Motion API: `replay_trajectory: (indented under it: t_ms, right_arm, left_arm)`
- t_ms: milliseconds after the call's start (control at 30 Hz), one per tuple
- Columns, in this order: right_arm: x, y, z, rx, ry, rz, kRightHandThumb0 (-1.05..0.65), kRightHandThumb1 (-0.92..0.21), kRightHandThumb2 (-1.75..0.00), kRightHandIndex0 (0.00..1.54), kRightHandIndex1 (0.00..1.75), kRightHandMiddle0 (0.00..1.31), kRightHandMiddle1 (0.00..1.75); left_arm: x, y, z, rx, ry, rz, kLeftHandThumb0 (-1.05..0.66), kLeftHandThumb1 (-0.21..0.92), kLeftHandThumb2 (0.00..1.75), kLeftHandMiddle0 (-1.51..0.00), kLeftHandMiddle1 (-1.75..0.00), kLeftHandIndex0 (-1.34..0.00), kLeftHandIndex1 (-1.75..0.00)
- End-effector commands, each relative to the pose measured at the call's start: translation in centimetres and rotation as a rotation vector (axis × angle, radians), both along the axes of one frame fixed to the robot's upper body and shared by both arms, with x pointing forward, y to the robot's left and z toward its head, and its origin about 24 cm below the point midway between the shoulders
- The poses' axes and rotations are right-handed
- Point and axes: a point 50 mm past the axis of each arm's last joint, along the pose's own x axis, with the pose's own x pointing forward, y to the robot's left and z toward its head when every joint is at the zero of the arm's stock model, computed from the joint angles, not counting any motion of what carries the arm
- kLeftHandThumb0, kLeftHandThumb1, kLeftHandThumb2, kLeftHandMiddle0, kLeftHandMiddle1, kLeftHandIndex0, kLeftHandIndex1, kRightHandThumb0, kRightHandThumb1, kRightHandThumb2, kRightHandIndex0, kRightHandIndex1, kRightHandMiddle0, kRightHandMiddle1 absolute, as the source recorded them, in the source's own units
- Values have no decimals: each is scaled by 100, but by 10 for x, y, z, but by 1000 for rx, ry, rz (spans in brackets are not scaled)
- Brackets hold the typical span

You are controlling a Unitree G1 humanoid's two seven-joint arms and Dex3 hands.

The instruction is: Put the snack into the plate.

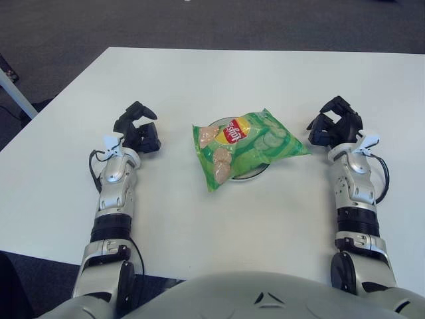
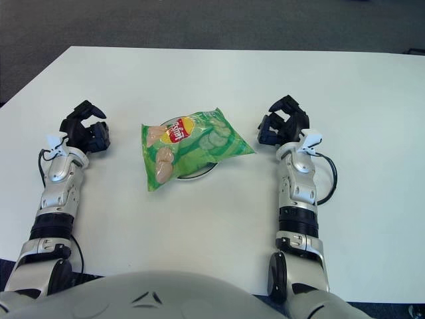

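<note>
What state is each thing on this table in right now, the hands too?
Green chip bag: sealed, lying flat across the plate, overhanging it on both sides.
Plate: upright on the white table, mostly covered by the bag.
Left hand: fingers closed, holding nothing, left of the bag.
Right hand: fingers nearly closed, holding nothing, just right of the bag, apart from it.

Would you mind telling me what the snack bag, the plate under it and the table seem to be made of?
Snack bag: thin glossy plastic film, judging by its sheen, crinkles and printed picture.
Plate: mostly hidden; the pale smooth rim suggests ceramic or hard plastic.
Table: flat matte white top, probably laminate.
</note>
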Motion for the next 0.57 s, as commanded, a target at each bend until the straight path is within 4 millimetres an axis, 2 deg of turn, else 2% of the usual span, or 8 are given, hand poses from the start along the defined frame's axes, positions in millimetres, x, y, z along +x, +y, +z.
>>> replay_trajectory:
  t_ms: [0,233,400,500,533]
  right_arm:
    - [-21,12,-42,64,125,-36,0,0,-165,88,167,61,175]
    - [-27,18,-55,101,152,-100,0,-1,-166,86,171,61,175]
    - [-29,17,-61,131,176,-100,-1,3,-172,87,174,65,175]
    - [-30,16,-64,133,183,-95,-34,-15,-151,120,174,67,175]
    - [-31,16,-65,129,183,-95,-37,-17,-149,123,174,67,175]
  left_arm:
    - [-24,-6,-47,-74,163,7,-52,22,144,-132,-175,-70,-175]
    - [-24,-4,-48,-69,171,4,-52,22,144,-132,-175,-70,-175]
    - [-24,-5,-48,-65,175,3,-52,22,144,-132,-175,-70,-175]
    - [-24,-5,-47,-65,175,3,-52,22,144,-132,-175,-70,-175]
    - [-24,-5,-47,-67,175,2,-52,22,144,-132,-175,-70,-175]
